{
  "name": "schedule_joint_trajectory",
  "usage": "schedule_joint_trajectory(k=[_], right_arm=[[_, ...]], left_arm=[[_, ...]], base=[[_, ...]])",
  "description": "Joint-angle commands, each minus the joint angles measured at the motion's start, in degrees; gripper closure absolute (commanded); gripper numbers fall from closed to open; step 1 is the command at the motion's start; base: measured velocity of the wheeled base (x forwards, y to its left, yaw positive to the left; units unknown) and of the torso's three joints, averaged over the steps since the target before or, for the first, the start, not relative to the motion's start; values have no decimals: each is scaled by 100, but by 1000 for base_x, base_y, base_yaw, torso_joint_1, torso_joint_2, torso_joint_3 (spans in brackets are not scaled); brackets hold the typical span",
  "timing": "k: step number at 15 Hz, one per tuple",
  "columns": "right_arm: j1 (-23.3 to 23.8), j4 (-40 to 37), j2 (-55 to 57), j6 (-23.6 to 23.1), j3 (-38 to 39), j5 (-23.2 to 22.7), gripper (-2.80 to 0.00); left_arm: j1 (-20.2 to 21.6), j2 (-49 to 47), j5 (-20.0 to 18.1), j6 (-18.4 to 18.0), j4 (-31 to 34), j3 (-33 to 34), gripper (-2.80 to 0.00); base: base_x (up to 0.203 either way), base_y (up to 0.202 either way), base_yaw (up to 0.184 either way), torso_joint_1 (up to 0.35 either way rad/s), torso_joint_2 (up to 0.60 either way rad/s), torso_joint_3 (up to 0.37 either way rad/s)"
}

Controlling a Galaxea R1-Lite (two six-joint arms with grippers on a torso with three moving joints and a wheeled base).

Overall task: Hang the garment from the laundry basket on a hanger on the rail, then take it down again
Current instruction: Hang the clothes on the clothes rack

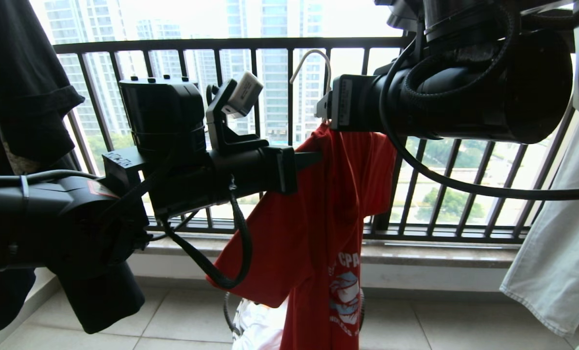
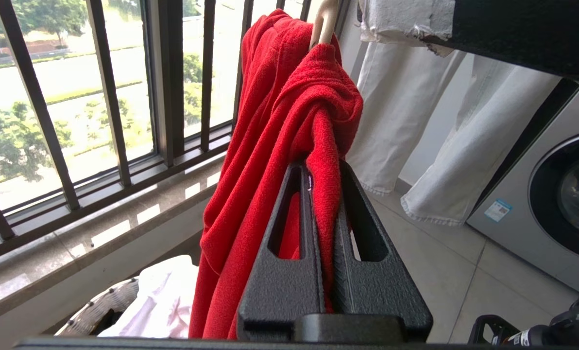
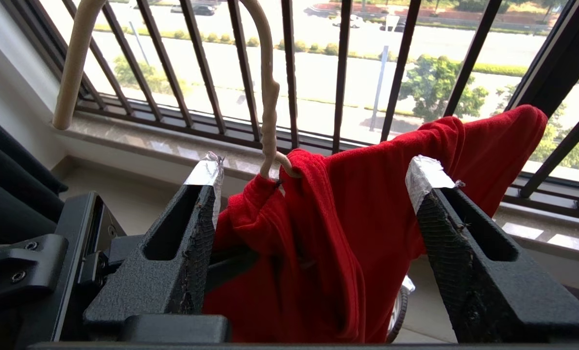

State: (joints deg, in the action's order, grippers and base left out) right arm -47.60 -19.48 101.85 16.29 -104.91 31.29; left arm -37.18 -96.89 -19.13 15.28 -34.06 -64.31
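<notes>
The red garment (image 1: 314,218) hangs bunched from the thin whitish hanger (image 1: 327,63), whose hook stands free in front of the window; the rail is out of view. My left gripper (image 1: 316,156) reaches in from the left and is shut on a fold of the garment (image 2: 270,146) just below the hanger's neck (image 2: 326,24). My right gripper (image 1: 324,111) comes in from the upper right and stands open. Its taped fingertips (image 3: 207,175) straddle the garment (image 3: 367,218) and the hanger's stem (image 3: 269,97) without touching them. The laundry basket (image 2: 100,308) sits on the floor below, holding white cloth.
A black T-shirt (image 1: 22,97) hangs at the far left and a pale garment (image 1: 556,243) at the far right. The dark barred window railing (image 1: 221,44) runs just behind the hanger. A washing machine (image 2: 552,194) stands to the right on the tiled floor.
</notes>
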Motion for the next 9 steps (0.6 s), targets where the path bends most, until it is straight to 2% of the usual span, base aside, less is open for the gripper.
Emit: schedule_joint_trajectory(k=[1, 3, 4, 5, 7, 9], right_arm=[[-3, -4, -129, 20, 151, 27, -280], [8, -3, -349, 17, 368, 24, -280], [18, -6, -480, 13, 577, 26, -240], [36, -9, -638, 3, 839, 26, 0], [109, -17, -992, -48, 1196, 15, 0], [469, -138, -1138, -170, 1277, -12, 0]], left_arm=[[9, 18, -12, 28, -22, -12, 0], [27, 87, -21, 88, -22, -12, 0], [45, 127, -31, 182, -22, -12, 0], [73, 174, -65, 303, -17, -19, 0], [97, 237, -108, 396, 1, -40, 0], [104, 340, -313, 411, 57, -31, 0]], base=[[0, 0, 0, 0, 0, 0], [0, 0, 0, 0, 0, 0], [0, 0, 0, 0, 0, 0], [0, 0, 0, 0, 0, 0], [0, 0, 0, 0, 0, 0], [0, 0, 0, 0, 0, 0]])
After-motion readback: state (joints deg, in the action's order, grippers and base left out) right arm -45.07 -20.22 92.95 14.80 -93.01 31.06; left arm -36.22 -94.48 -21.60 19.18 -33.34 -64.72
